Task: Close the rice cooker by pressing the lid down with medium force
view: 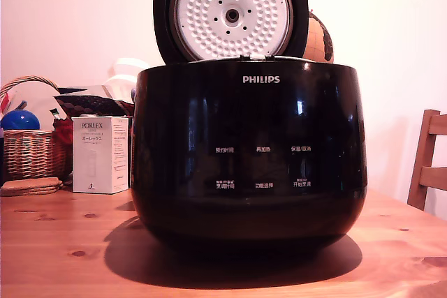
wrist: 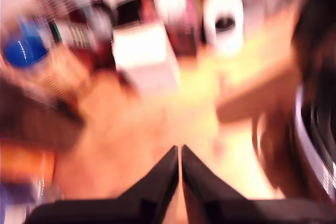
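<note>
Glossy black rice cooker (view: 248, 155) sits on the wooden surface (view: 63, 256), lid (view: 231, 10) upright, dimpled white inner disc showing. Wrist view blurred: fingers (wrist: 173, 174) pressed together, empty, over the surface; cooker's rim beside them at the frame edge.

pale wall (view: 70, 19), knotty wooden table (view: 63, 256), wooden chair (view: 427, 165) at exterior view's right.

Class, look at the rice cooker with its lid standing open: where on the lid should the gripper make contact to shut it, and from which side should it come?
Probably no grasp: the lid stands upright at the back of the rice cooker, its dimpled inner face toward the exterior camera. Push its top edge, farthest from the base, coming from behind and pressing forward and down. The gripper looks shut, which suits pushing.
</note>
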Robot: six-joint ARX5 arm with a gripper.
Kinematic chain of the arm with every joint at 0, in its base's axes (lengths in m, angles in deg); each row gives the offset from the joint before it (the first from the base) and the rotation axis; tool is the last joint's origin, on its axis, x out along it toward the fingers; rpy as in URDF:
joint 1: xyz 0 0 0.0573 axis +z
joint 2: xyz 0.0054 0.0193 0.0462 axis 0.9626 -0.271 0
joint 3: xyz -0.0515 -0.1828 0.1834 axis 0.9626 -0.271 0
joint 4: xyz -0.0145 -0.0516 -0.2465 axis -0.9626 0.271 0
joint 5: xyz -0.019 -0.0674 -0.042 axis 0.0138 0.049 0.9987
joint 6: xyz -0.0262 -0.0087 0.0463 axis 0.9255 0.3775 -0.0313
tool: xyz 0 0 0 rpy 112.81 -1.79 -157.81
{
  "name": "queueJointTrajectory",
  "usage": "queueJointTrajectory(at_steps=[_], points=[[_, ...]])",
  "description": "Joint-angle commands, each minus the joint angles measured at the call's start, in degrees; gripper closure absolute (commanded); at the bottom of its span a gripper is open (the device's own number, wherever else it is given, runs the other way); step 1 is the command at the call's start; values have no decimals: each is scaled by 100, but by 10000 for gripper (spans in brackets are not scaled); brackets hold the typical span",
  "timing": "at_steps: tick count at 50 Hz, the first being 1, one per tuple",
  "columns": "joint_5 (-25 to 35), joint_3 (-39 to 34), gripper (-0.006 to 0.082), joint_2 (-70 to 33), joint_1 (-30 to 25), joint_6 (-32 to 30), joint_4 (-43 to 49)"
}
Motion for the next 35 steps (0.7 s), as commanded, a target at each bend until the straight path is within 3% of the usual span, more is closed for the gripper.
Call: queueJointTrajectory(at_steps=[1, 12, 24, 35], points=[[138, 13, 786, -26, 0, 13, -422], [1110, 13, 786, -164, 0, 11, -1884], [2245, 13, 786, -664, 0, 114, -2736], [2745, 13, 786, -1222, 0, 275, -3630]])
